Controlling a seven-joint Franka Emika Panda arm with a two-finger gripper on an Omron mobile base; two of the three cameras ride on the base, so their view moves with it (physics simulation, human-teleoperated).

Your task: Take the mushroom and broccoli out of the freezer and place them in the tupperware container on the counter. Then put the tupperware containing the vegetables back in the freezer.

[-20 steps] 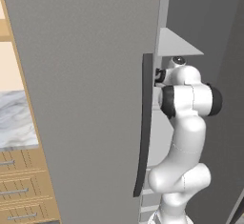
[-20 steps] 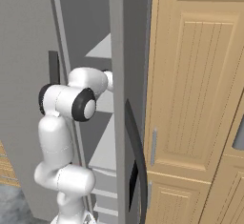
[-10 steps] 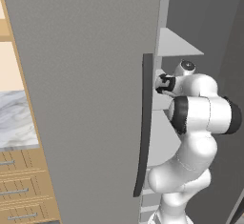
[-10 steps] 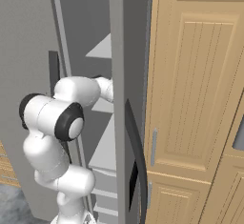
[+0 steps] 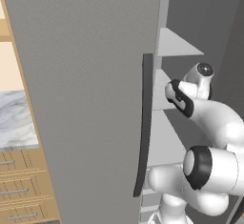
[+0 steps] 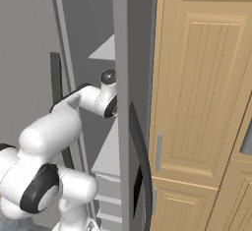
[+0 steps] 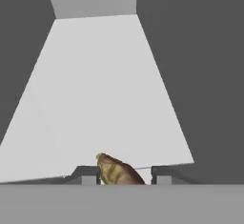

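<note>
so i am at the first step, getting the mushroom [image 7: 119, 173] out of the freezer [image 5: 90, 89]. it is held up off a light grey shelf [image 7: 100, 94], right between my finger tips. my pincer [image 7: 122, 176] is partly shut around it, and grips it. next i think i must carry it on out to the counter [image 5: 16, 120].

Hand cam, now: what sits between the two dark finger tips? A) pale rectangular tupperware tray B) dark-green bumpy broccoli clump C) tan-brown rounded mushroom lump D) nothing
C: the tan-brown rounded mushroom lump lies between the gripper's tips, held clear of the light grey freezer shelf.
</note>
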